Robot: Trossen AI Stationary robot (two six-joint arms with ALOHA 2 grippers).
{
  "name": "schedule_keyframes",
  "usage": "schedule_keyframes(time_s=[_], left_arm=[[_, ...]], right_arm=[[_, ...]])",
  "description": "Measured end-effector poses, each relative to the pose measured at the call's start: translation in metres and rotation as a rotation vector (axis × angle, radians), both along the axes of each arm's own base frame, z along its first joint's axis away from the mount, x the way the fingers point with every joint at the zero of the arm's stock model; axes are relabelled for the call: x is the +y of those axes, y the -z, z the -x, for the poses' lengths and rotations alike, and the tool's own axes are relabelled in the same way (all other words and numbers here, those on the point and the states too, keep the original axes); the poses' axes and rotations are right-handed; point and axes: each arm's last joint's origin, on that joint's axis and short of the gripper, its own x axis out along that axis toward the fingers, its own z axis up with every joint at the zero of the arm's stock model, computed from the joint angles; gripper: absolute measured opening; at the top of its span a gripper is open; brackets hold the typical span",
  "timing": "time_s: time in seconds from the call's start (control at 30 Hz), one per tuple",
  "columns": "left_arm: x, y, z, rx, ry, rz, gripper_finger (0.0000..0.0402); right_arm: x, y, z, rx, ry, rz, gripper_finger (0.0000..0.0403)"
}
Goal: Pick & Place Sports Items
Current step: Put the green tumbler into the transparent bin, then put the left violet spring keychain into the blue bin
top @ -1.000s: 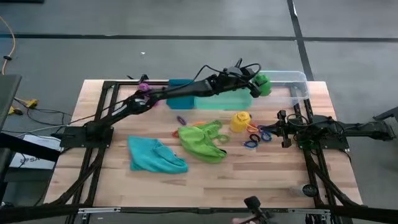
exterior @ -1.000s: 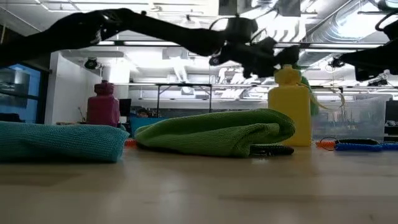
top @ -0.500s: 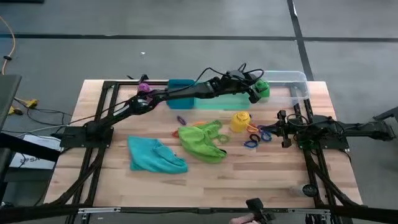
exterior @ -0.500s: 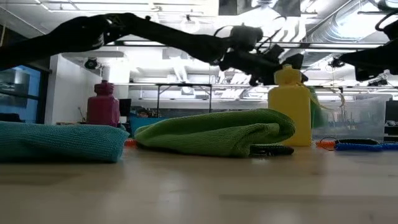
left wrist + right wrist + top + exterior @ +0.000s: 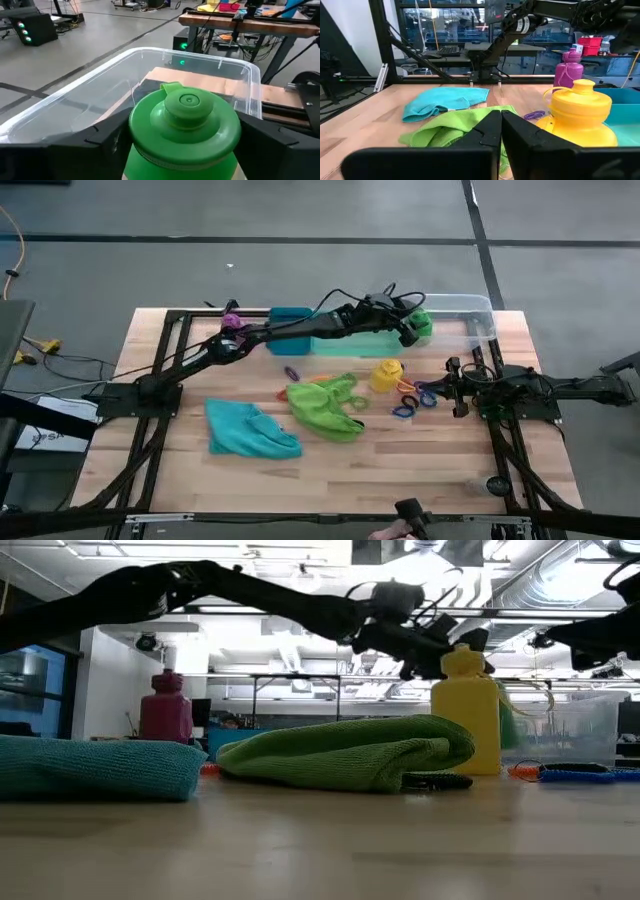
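Note:
My left gripper (image 5: 409, 330) reaches over the left end of the clear bin (image 5: 472, 307) and is shut on a green bottle (image 5: 421, 326). The bottle's round cap (image 5: 188, 106) faces the left wrist camera. On the table stand a yellow bottle (image 5: 387, 374) and, at the far left, a purple bottle (image 5: 232, 320). A lime-green cloth (image 5: 325, 406) lies bunched up and a teal cloth (image 5: 248, 430) lies roughly flat, with coloured rings (image 5: 411, 400) beside the yellow bottle. My right gripper (image 5: 453, 385) waits shut at the table's right side. My left gripper pinches the green bottle between its two fingers, on opposite sides of the body just under the cap's shoulder (image 5: 132, 134). The fingers (image 5: 102, 137) come nearly level from the table's left. The bottle stands upright inside the clear bin's rim; its base is hidden.
A blue bin (image 5: 290, 316) and a green bin (image 5: 358, 344) lie under my left arm at the table's far side. The clear bin's far rim (image 5: 150, 52) curves around beyond the bottle. Bare wood lies along the near edge.
My left gripper has tipped slightly downward, and the green bottle in it has sunk a little lower into the clear bin, staying upright.

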Motion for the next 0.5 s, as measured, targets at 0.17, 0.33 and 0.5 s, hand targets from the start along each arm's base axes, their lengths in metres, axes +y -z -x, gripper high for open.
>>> schedule_keyframes(time_s=[0.17, 0.33, 0.5], left_arm=[[0.0, 0.0, 0.0, -0.002, -0.001, 0.004, 0.0279], [0.0, 0.0, 0.0, -0.005, -0.003, 0.012, 0.0298], [0.0, -0.0002, 0.0, -0.006, -0.003, 0.014, 0.0299]], right_arm=[[0.0, 0.0, 0.0, 0.0, 0.0, 0.0, 0.0], [0.0, 0.0, 0.0, 0.0, 0.0, 0.0, 0.0], [0.0, 0.0, 0.0, 0.0, 0.0, 0.0, 0.0]])
